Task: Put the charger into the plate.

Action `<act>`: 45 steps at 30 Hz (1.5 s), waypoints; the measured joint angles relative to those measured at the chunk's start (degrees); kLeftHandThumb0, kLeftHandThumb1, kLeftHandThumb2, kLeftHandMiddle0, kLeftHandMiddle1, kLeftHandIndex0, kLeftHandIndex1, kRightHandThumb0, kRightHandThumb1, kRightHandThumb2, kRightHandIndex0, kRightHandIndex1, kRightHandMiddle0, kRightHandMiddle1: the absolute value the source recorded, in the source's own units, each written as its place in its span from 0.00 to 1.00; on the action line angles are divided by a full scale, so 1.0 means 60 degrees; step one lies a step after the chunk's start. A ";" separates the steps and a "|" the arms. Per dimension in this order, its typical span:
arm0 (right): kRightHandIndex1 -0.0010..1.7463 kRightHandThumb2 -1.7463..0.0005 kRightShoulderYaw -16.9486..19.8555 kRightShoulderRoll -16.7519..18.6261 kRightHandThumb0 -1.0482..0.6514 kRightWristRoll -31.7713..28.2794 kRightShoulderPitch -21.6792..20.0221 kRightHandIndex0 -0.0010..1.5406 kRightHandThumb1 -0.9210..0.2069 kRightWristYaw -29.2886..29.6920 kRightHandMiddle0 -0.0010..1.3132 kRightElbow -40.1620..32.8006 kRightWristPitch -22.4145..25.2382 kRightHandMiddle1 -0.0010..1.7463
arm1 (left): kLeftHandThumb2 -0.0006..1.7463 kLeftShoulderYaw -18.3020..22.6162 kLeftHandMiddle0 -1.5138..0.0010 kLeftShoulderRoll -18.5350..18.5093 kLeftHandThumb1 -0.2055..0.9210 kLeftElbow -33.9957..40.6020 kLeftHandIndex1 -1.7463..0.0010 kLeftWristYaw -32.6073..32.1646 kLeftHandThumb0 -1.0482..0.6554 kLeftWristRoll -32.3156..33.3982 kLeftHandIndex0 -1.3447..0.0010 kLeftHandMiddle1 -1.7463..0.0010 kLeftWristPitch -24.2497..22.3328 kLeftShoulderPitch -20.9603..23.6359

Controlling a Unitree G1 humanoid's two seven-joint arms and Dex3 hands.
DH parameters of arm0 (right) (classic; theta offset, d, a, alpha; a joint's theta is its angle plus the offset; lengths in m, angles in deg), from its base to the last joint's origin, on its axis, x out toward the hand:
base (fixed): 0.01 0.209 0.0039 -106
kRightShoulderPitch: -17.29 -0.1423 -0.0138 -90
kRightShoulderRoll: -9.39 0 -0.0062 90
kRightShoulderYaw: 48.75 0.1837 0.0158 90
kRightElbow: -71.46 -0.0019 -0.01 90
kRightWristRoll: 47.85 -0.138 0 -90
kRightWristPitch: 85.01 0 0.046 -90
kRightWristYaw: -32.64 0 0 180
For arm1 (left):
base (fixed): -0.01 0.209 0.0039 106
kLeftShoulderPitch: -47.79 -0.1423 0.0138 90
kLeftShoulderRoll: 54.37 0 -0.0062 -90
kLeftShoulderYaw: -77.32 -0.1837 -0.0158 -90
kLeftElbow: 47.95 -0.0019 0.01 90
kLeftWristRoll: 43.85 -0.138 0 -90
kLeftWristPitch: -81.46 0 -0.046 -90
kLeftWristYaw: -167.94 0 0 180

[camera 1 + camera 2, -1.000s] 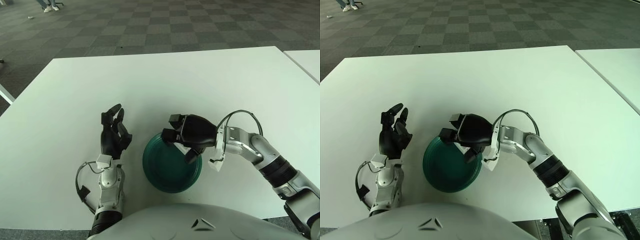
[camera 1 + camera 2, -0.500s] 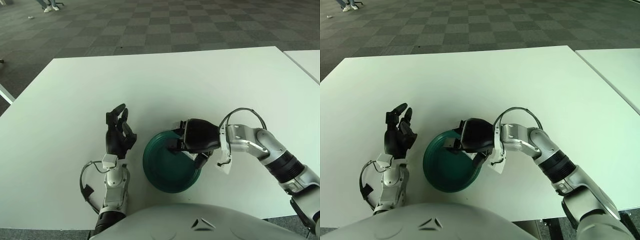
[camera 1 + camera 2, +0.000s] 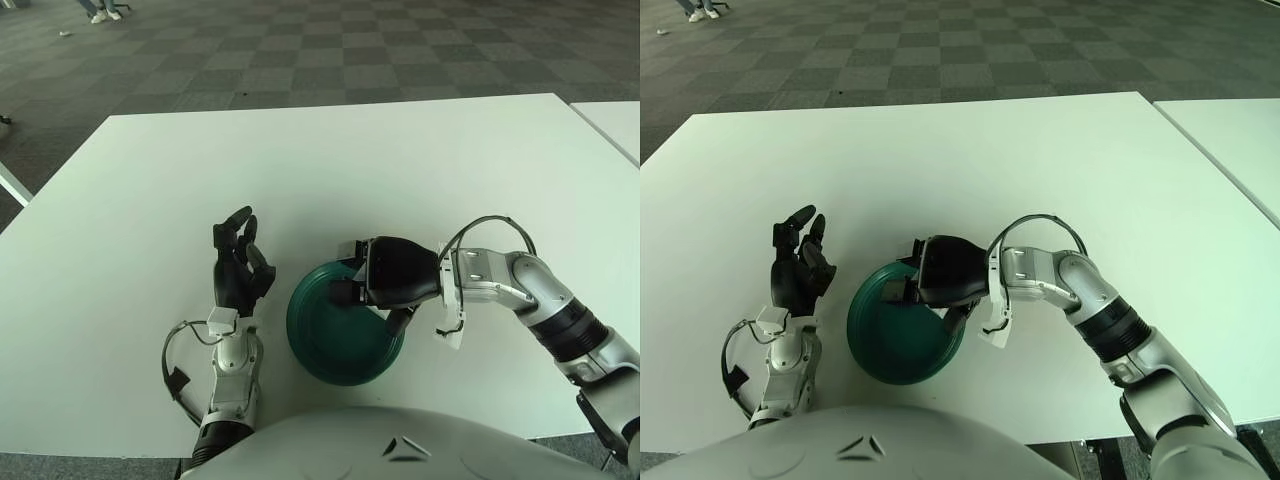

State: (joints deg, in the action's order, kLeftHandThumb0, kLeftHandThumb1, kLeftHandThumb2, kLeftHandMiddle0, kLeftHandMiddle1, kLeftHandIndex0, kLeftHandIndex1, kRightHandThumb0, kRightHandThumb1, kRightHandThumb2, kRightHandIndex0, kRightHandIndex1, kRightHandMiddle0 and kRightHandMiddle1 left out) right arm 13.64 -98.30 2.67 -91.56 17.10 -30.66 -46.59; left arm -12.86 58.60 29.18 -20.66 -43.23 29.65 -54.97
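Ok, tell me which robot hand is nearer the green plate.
The right robot hand: it shows over the green plate, covering its upper right rim. The left robot hand is raised beside the plate, off its left edge, with white table showing between them.

right hand (image 3: 385,280) reaching leftward, fingers (image 3: 342,293) curled, forearm bent inward, left hand (image 3: 238,268) upright, fingers spread
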 measured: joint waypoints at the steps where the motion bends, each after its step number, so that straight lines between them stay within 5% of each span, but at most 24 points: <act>1: 1.00 0.46 0.0069 0.0000 0.38 -0.0045 0.0063 0.56 0.27 -0.0032 0.30 -0.0200 0.0096 1.00 | 0.54 -0.0001 0.77 0.0001 1.00 -0.0003 0.43 0.0045 0.11 0.0014 1.00 0.97 0.0000 0.0003; 10: 1.00 0.57 0.0798 0.0010 0.39 -0.0066 0.0647 0.43 0.15 -0.0011 0.23 -0.1294 0.0684 1.00 | 0.53 -0.0241 0.79 0.0017 1.00 0.0006 0.48 0.0447 0.12 0.0215 1.00 0.98 -0.0030 -0.0041; 20: 1.00 0.67 0.0945 0.0029 0.40 0.0050 0.0704 0.31 0.05 0.0136 0.18 -0.1357 0.0677 0.99 | 0.53 -0.0380 0.78 0.0017 1.00 0.0000 0.50 0.0457 0.15 0.0218 1.00 0.98 -0.0008 0.0001; 23: 1.00 0.66 0.0945 0.0027 0.23 0.0048 0.0661 0.27 0.01 0.0134 0.13 -0.1357 0.0604 0.87 | 0.53 -0.0394 0.77 0.0018 1.00 -0.0020 0.48 0.0427 0.15 0.0218 1.00 0.97 -0.0004 0.0032; 26: 1.00 0.64 0.0945 0.0020 0.16 0.0043 0.0588 0.24 0.00 0.0131 0.10 -0.1357 0.0550 0.82 | 0.53 -0.0403 0.77 0.0020 1.00 -0.0039 0.48 0.0342 0.16 0.0218 1.00 0.97 -0.0012 0.0047; 28: 0.89 0.61 0.0945 0.0008 0.13 0.0037 0.0542 0.20 0.00 0.0111 0.05 -0.1357 0.0535 0.78 | 0.53 -0.0407 0.77 0.0021 1.00 -0.0038 0.48 0.0250 0.16 0.0217 1.00 0.97 -0.0053 0.0053; 33: 0.39 0.53 0.0938 -0.0034 0.07 0.0033 0.0449 0.16 0.00 -0.0013 0.01 -0.1358 0.0502 0.50 | 0.55 -0.0489 0.77 0.0020 1.00 0.0003 0.50 -0.0181 0.16 0.0106 1.00 0.98 -0.0339 0.0057; 36: 0.22 0.49 0.0901 -0.0090 0.05 0.0036 0.0371 0.16 0.00 -0.0130 0.00 -0.1358 0.0412 0.38 | 0.55 -0.0666 0.77 0.0020 1.00 0.0040 0.51 -0.0538 0.16 -0.0086 1.00 0.98 -0.0508 0.0025; 45: 0.06 0.44 0.0702 -0.0245 0.01 0.0092 -0.0007 0.10 0.00 -0.0361 0.00 -0.1255 -0.0012 0.21 | 0.57 -0.0941 0.77 0.0016 1.00 0.0059 0.52 -0.1312 0.17 -0.0175 1.00 0.97 -0.0970 0.0034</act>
State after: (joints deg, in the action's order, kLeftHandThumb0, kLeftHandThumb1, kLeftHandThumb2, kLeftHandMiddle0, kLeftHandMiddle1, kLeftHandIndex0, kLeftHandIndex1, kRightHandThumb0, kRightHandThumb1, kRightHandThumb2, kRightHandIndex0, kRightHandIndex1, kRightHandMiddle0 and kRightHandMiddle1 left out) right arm 17.86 -99.77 3.22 -91.60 14.93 -38.19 -46.67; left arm -18.50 58.69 29.54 -28.53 -44.28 23.83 -54.76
